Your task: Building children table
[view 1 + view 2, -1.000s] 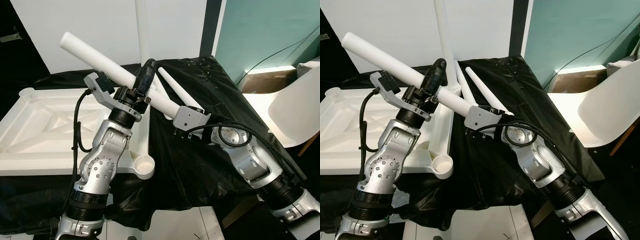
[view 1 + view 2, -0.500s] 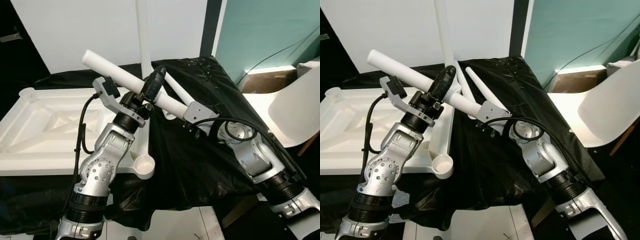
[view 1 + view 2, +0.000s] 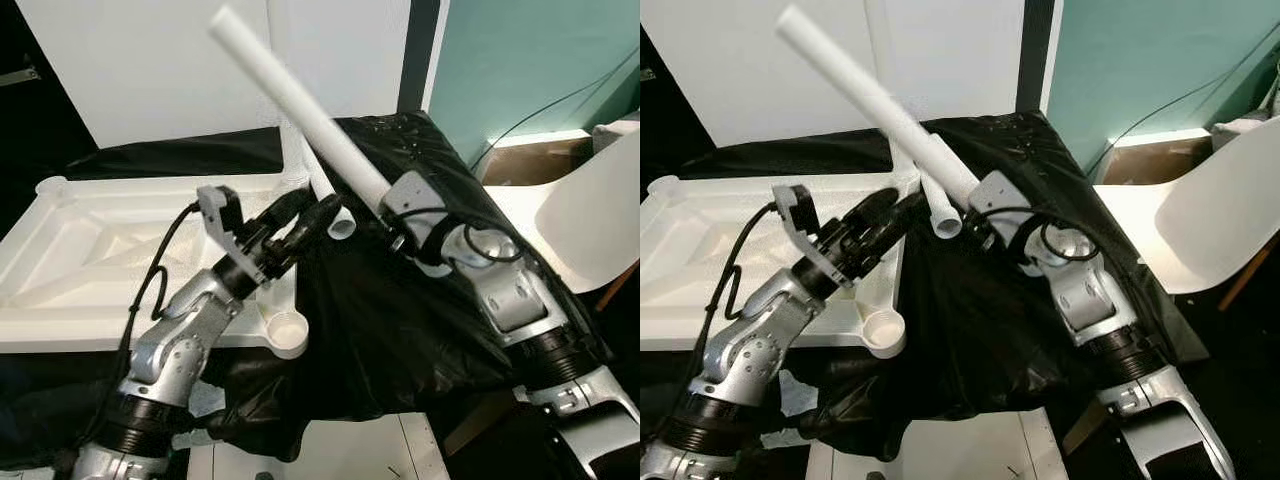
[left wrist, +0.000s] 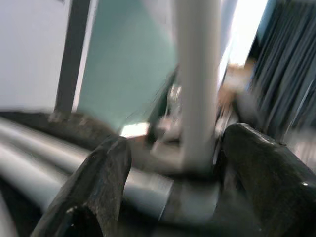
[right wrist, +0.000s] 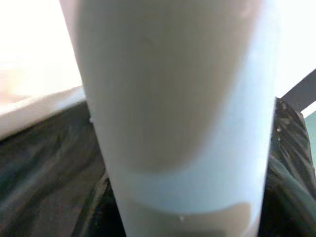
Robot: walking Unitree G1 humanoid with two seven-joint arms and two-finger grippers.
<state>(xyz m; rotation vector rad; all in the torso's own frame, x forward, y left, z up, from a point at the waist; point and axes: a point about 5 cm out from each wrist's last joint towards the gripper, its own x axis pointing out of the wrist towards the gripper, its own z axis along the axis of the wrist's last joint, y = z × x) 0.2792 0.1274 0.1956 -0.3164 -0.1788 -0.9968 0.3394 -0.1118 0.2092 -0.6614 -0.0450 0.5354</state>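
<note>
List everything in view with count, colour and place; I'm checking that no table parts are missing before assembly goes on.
Table top: one, white, upside down on the black cloth, ahead to the robot's left, open leg socket at its near corner.
Held table leg: one, white tube, gripped by the right gripper, tilted up and to the left.
Loose table legs: at least one, white, lying on the cloth by the table top's far corner; exact count unclear.
Black cloth: one, covering the work surface.
Chair: one, white, to the right.
Left gripper: black fingers open, over the table top's right edge.
Right gripper: shut on the held table leg's lower end.
</note>
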